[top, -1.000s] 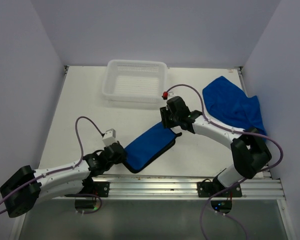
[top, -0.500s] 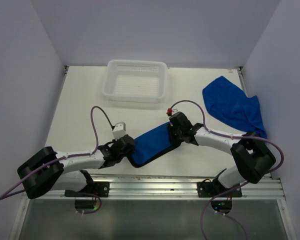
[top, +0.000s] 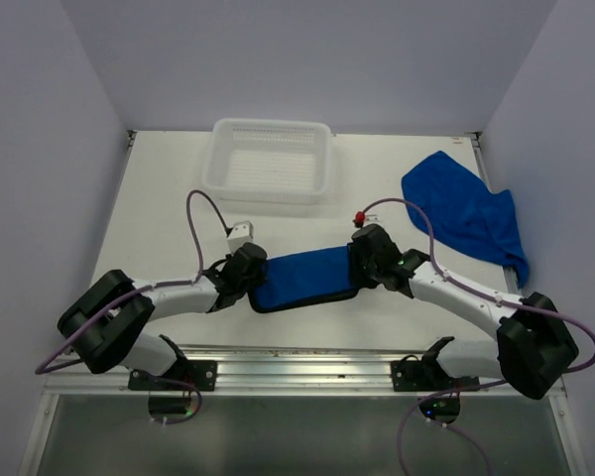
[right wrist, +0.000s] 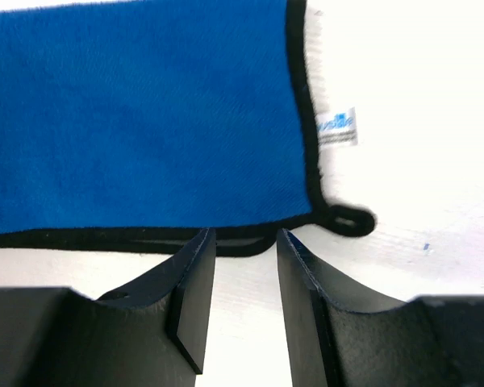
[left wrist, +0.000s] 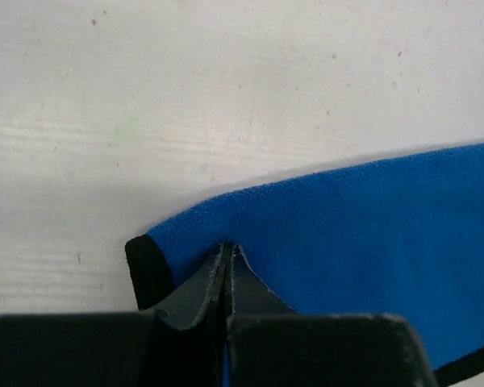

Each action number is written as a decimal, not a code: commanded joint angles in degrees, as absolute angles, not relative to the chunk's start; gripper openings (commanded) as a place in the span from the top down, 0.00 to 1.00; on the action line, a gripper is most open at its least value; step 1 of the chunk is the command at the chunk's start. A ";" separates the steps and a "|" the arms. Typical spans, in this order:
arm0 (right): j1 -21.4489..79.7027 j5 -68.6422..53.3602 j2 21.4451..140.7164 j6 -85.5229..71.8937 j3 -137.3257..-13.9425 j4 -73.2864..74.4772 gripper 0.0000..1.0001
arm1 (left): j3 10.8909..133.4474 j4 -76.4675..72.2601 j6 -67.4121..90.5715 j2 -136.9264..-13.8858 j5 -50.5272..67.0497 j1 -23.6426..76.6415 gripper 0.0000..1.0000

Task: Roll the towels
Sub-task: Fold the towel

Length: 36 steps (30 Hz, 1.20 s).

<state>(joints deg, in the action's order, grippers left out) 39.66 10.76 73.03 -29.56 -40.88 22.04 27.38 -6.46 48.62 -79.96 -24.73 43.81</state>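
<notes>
A folded royal-blue towel (top: 305, 280) with black edging lies flat at the table's middle, nearly level left to right. My left gripper (top: 256, 282) is shut on its left end; in the left wrist view the closed fingertips (left wrist: 228, 251) pinch the blue cloth (left wrist: 347, 258). My right gripper (top: 361, 270) is at its right end, jaws open a little, tips (right wrist: 240, 235) at the towel's black hem (right wrist: 145, 121), with nothing between them. A second blue towel (top: 463, 213) lies crumpled at the back right.
A white plastic basket (top: 218, 178) stands at the back centre. The towel's white label (right wrist: 337, 127) and black hanging loop (right wrist: 351, 219) lie by my right fingers. A metal rail (top: 307, 362) runs along the near edge. Walls close both sides.
The folded towel swung from a diagonal to nearly level and moved away from the near edge. Both grippers moved with its ends, the left one forward, the right one rightward.
</notes>
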 commanded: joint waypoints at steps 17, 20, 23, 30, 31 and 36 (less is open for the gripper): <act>27.51 0.53 81.74 -27.68 -42.37 13.28 0.50 | 37.53 -6.60 38.32 -76.73 -16.79 41.31 0.79; 27.51 -0.78 82.26 -27.69 -41.66 11.43 0.51 | 38.14 -4.93 38.50 -74.27 -16.26 41.31 0.74; 27.51 -0.62 82.97 -27.60 -41.13 11.34 0.51 | 39.28 -2.21 38.76 -72.25 -16.26 41.31 0.70; 27.60 -0.35 85.25 -26.98 -39.81 11.08 0.55 | 44.55 5.88 39.11 -66.90 -15.91 40.61 0.55; 27.68 -0.44 85.60 -26.81 -39.81 11.07 0.56 | 45.34 6.76 39.02 -66.28 -15.82 40.34 0.53; 28.74 0.87 87.01 -26.19 -40.60 12.56 0.59 | 50.70 13.96 37.71 -62.15 -15.82 40.08 0.35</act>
